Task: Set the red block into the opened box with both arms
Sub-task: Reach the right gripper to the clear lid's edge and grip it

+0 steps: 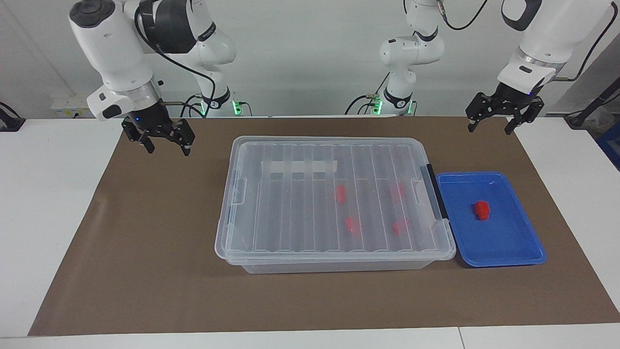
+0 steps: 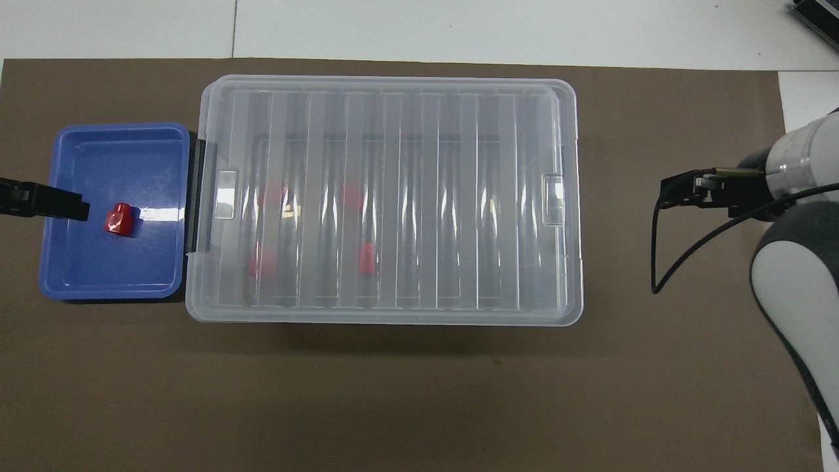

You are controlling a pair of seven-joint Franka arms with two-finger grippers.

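One red block [image 1: 482, 210] [image 2: 118, 219] lies in the blue tray [image 1: 513, 252] [image 2: 98, 151], beside the box at the left arm's end of the table. The clear box [image 1: 290, 203] [image 2: 406, 196] stands mid-table with its ribbed lid lying flat on it. Several more red blocks [image 1: 341, 193] show through the lid. My left gripper [image 1: 489, 127] hangs open and empty, high over the mat by the tray. One of its fingers [image 2: 59, 202] shows in the overhead view. My right gripper [image 1: 168, 148] [image 2: 675, 190] hangs open and empty over the mat at the box's other end.
A brown mat [image 1: 145, 242] [image 2: 393, 393] covers the table under the box and the tray. A black clip [image 1: 433, 189] sits on the box's end next to the tray. White tabletop [image 1: 48, 218] flanks the mat.
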